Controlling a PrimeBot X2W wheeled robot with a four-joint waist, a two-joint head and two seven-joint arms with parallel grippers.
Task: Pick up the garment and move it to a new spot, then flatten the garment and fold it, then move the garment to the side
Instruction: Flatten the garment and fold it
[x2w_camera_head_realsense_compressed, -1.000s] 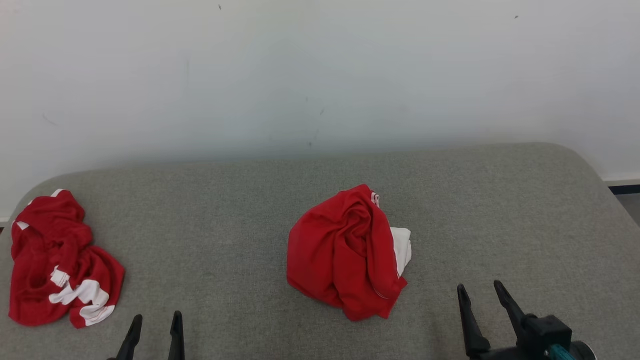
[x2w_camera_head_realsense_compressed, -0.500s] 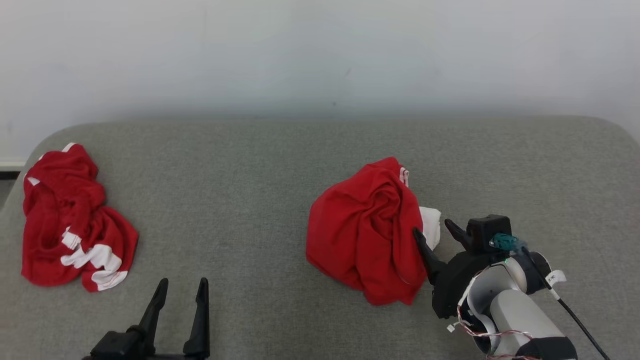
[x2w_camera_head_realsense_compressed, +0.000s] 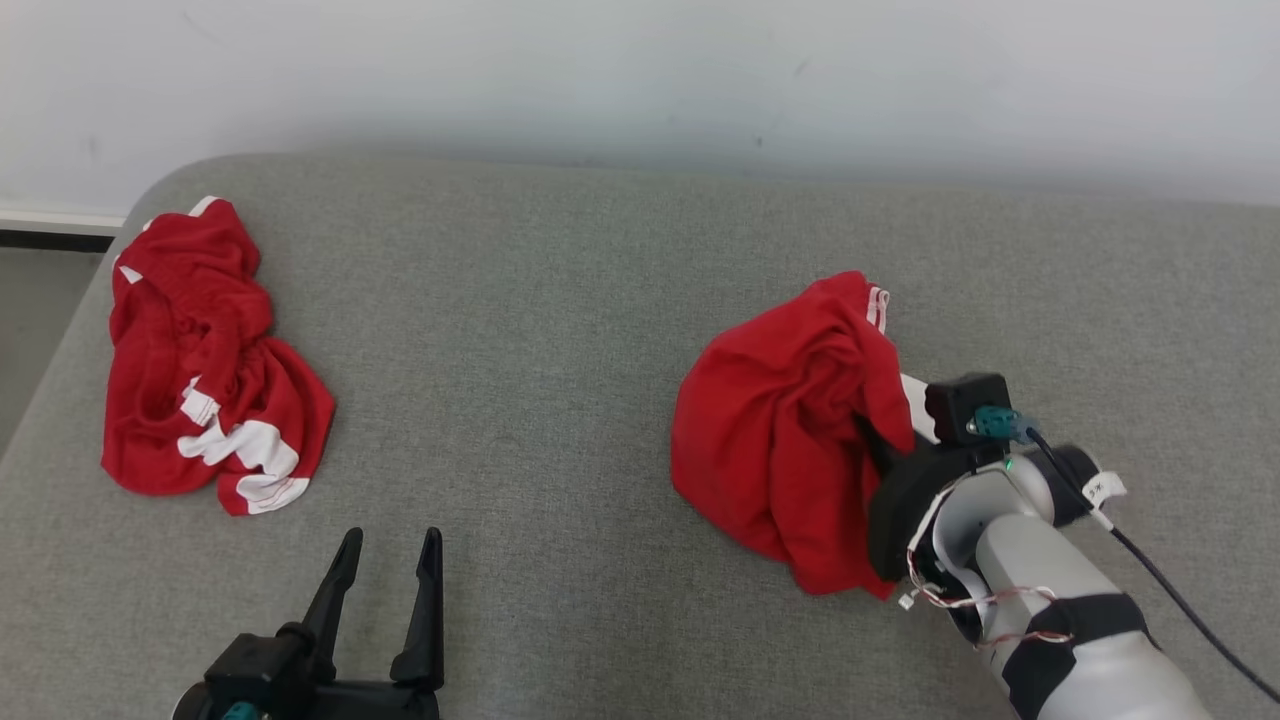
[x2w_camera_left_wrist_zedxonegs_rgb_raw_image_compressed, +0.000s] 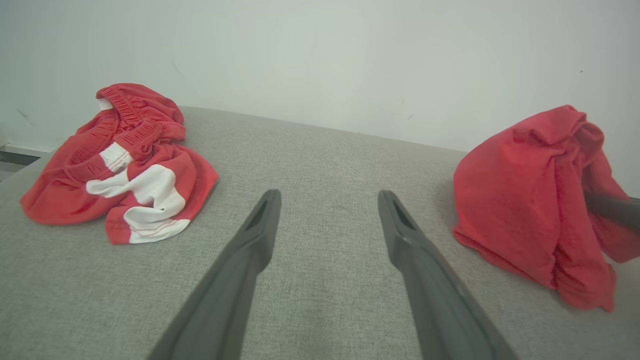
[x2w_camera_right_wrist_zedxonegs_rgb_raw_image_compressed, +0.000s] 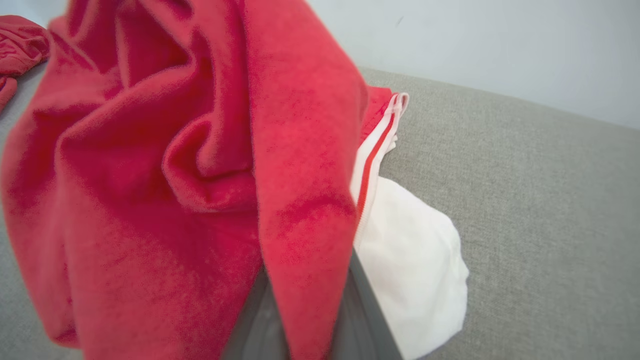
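- The garment (x2w_camera_head_realsense_compressed: 780, 450), a crumpled red heap with a white panel (x2w_camera_right_wrist_zedxonegs_rgb_raw_image_compressed: 410, 250) and a striped hem, lies right of the middle of the grey fabric-covered table (x2w_camera_head_realsense_compressed: 560, 300), about halfway between its far and near edges.
- The right gripper (x2w_camera_head_realsense_compressed: 885, 445) comes at the heap from its right, near side. Its fingers are buried in the cloth and pressed together on a red fold. In the right wrist view that fold hangs between the two fingers, with the white panel just beside them.
- The heap's longer line runs from the far edge towards the near edge. The pinch sits on its right flank, about midway along that line.
- The left gripper (x2w_camera_head_realsense_compressed: 391, 540) hovers near the near edge, left of the middle, with its fingers spread and nothing between them. It is well apart from the garment, so the right arm is plainly the nearer one.
- A second red-and-white garment (x2w_camera_head_realsense_compressed: 200, 350) lies by the far left corner, close to the left edge and well apart from the held one.
- The widest bare stretch is the middle of the table, between the two heaps. There is more bare cloth on the far side, up to the wall (x2w_camera_head_realsense_compressed: 600, 70).
- As I judge it, the coming move is a lift and a carry left towards that middle stretch. Only one fold is pinched, so the rest of the heap will likely trail and drag unless it is raised well first.
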